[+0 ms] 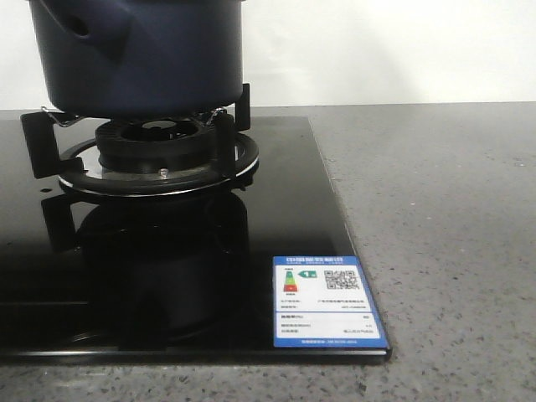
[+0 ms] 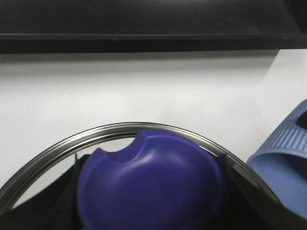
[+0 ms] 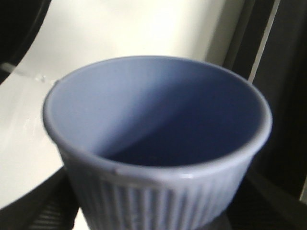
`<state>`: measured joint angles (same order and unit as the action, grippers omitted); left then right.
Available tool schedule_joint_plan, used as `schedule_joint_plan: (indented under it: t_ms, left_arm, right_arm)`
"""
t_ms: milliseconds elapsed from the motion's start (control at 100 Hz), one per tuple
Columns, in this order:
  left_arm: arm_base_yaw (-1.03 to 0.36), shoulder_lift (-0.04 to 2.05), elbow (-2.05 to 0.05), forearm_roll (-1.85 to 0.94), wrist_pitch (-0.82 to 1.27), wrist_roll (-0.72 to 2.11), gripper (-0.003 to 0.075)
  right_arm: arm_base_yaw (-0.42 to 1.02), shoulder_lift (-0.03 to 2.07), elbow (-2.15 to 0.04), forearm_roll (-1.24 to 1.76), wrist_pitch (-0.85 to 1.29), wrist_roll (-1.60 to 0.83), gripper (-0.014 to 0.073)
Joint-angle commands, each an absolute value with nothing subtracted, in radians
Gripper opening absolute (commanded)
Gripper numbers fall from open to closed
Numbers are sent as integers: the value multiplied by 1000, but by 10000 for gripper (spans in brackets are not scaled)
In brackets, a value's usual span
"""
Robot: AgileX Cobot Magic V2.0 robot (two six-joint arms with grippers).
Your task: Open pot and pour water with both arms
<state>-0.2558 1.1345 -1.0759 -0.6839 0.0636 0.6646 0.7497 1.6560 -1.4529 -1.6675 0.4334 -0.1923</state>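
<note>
Blue label [image 1: 327, 303] on cooktop [image 1: 167, 276]: print unreadable.

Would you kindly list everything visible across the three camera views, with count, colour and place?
Large round matte pot: one, dark navy blue, on the burner stand.
Gas burner with pan supports: one, black, on the glass hob under the pot.
Glossy glass hob: one, black, set on the counter.
Energy label sticker: one, blue and white, hob's near right corner.
Speckled stone counter: one, grey, right of the hob.
Domed knob on a steel-rimmed lid: one, purple-blue, between dark gripper parts in the left wrist view.
Ribbed cup: one, pale blue, fills the right wrist view.
Gripper parts: black, jaw positions unclear.
</note>
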Motion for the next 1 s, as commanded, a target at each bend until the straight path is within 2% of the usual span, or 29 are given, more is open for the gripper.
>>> schedule_joint_plan:
  t_ms: [0, 110, 340, 610, 790, 990]
  left_arm:
    - [-252, 1105, -1113, -687, -26, 660, 326]
    - [-252, 1105, -1113, -687, -26, 660, 326]
    - [-254, 1105, -1113, -687, -17, 660, 326]
    - [-289, 1105, -1113, -693, 0, 660, 326]
    - [-351, 1105, -1113, -693, -23, 660, 326]
    - [-375, 1105, -1113, -693, -27, 660, 326]
  right_arm:
    - [754, 1612, -1492, -1717, 467, -193, 384]
    - [754, 1612, -1492, -1707, 470, -126, 384]
    - [754, 1612, -1492, -1668, 557, 319, 384]
    - [751, 1566, -1492, -1461, 683, 638, 384]
    - [666, 1450, -1441, -1345, 677, 940, 384]
    - [502, 1254, -1191, -1352, 539, 1194, 384]
